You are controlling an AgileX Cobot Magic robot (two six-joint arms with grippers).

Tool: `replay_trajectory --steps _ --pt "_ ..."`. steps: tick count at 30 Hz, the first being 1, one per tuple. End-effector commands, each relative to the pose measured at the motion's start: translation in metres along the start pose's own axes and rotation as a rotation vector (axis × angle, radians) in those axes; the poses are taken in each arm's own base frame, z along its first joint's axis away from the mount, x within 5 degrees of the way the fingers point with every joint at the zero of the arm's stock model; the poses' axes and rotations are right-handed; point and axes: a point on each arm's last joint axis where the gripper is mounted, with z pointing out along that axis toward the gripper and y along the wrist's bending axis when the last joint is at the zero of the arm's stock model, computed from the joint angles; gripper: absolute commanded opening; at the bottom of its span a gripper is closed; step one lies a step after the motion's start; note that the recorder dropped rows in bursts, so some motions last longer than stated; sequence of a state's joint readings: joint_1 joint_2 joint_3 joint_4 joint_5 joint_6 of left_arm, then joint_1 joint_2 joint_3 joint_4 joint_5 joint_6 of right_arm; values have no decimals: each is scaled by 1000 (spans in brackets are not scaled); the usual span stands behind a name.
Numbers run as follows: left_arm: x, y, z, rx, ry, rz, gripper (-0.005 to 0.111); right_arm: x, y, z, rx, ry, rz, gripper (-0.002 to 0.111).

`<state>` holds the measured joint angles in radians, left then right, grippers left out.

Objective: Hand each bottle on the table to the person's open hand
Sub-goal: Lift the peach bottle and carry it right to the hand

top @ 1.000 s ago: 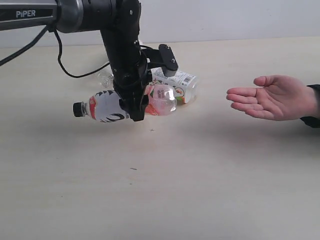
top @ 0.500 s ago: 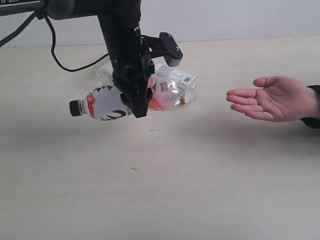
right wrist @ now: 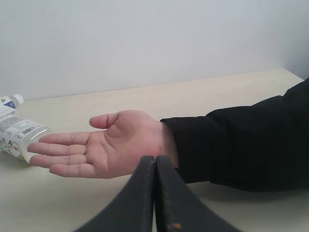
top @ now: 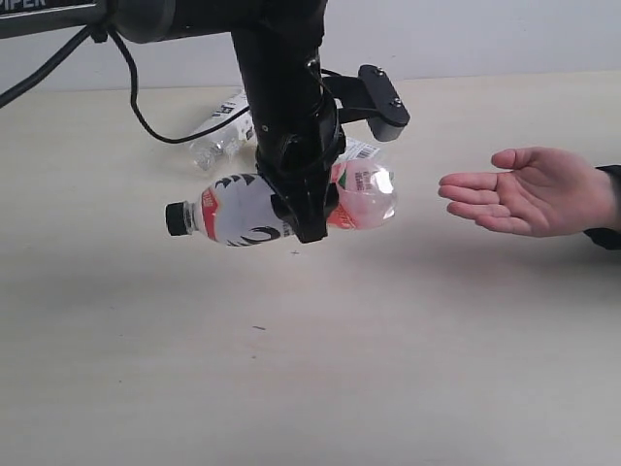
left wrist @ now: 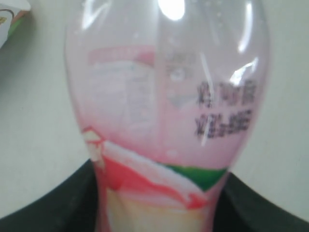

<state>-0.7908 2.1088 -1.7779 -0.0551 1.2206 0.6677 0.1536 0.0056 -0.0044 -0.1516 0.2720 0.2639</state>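
My left gripper (top: 309,225) is shut on the pink-white bottle (top: 243,209), gripping it round the middle. The bottle hangs sideways above the table (top: 408,340), black cap away from the person's open hand (top: 529,189). Its pink clear body (left wrist: 164,111) fills the left wrist view, between the dark jaws of the left gripper (left wrist: 161,205). The hand (right wrist: 104,145) lies palm up, a short gap from the bottle's base. A second bottle (top: 221,136) lies at the back. A third bottle (top: 361,150) with a barcode label peeks out behind the arm. My right gripper (right wrist: 155,162) is shut and empty, near the wrist.
A black cable (top: 146,116) droops from the left arm over the back of the table. The person's dark sleeve (right wrist: 241,145) lies along the right side. The barcode-label bottle (right wrist: 17,135) rests beyond the fingertips in the right wrist view, a white-capped one (right wrist: 10,102) behind it.
The left arm has carried the pink-white bottle to the right, toward the hand, now covering most of the barcode-label bottle. The hand has stayed still.
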Motion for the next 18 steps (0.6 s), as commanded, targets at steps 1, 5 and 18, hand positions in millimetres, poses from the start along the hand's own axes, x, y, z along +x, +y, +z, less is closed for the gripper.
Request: replay_trajectory --steps 1,5,18 --pt "-3 -5 -8 -21 -7 -63 0 0 0 0 -4 -9 -4 0" --pt "-8 -13 -8 -38 2 -113 0 0 0 0 -4 -9 -4 0" --pt "-58 -47 -56 -102 -189 -395 0 0 0 0 -4 -9 -4 0"
